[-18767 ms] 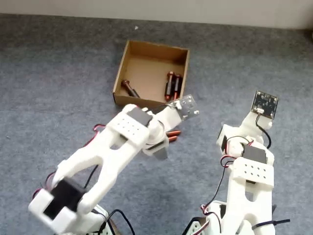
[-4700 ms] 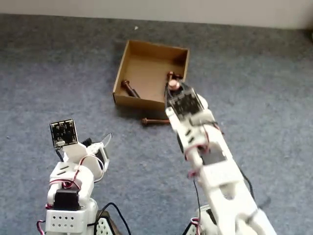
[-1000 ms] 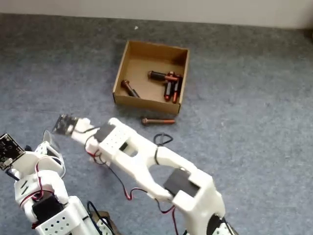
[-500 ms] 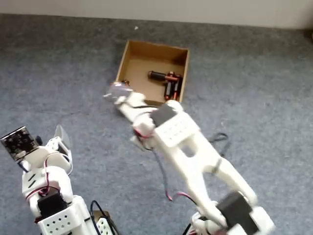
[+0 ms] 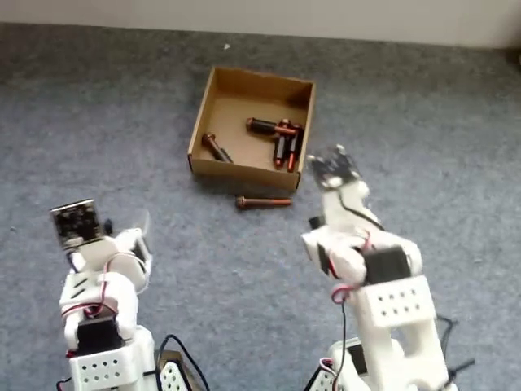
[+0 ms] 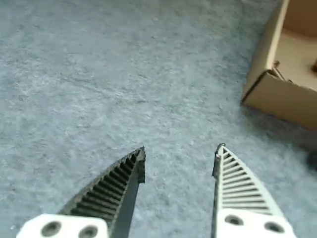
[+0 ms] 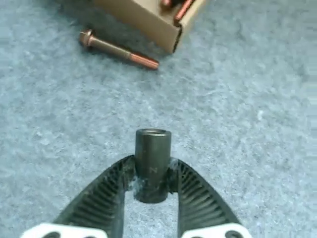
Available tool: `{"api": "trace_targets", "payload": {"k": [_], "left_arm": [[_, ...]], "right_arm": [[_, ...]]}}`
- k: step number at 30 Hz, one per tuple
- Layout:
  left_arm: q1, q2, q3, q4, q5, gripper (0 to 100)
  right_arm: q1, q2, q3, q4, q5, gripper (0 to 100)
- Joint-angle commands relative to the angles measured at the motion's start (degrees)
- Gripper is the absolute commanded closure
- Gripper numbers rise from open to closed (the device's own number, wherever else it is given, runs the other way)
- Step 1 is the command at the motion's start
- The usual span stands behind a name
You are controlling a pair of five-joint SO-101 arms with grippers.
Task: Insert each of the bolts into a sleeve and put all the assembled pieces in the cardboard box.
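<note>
Left gripper (image 6: 181, 153), lower left of the high view: ribbed triangular fingers spread above grey carpet (image 6: 99, 74), arm folded close to its base. Centre: open-topped cardboard box (image 5: 244, 173) holding assembled pieces (image 5: 281, 140); one coppery flanged bolt (image 5: 263, 201) lies on the carpet just before its near wall. Right gripper (image 7: 151, 171), beside the box's near right corner; its wrist view resolves a dark cylindrical sleeve (image 7: 153, 148), hollow end outward, pinched between the fingers.

Bench (image 5: 423, 106) is covered in grey carpet. Box (image 5: 244, 173) sits toward the far side, and one loose bolt (image 5: 263, 201) lies flat just beside its near wall.
</note>
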Motion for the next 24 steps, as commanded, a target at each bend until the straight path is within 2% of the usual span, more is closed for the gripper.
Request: {"api": "trace_targets", "payload": {"k": [1,5,8,11,16,20,24], "left_arm": [[9.54,-0.4,-2.33,4.66,-0.44,76],[16.04,-0.4,0.31,3.08,-0.44,78],[19.21,-0.4,0.75,-0.18,-0.62,88],[21.93,-0.4,0.66,-4.04,-0.7,99],[28.53,-0.31,-0.66,-4.75,0.18,98],[30.9,0.04,-6.2,-4.66,10.81,98],[33.36,0.13,-13.05,-4.57,14.68,98]], "right_arm": [[6.02,-8.48,6.02,-5.85,-0.7,99.4],[9.89,-14.2,14.99,-11.3,-0.7,99.4],[12.44,-16.84,19.91,-14.55,-1.67,99.4],[14.02,-18.77,23.08,-16.4,-6.51,99.3],[17.1,-21.23,24.48,-16.75,-7.12,99.3],[18.95,-21.85,24.66,-16.48,-9.67,99.3],[19.47,-21.85,24.66,-16.48,-11.08,99.3]]}}
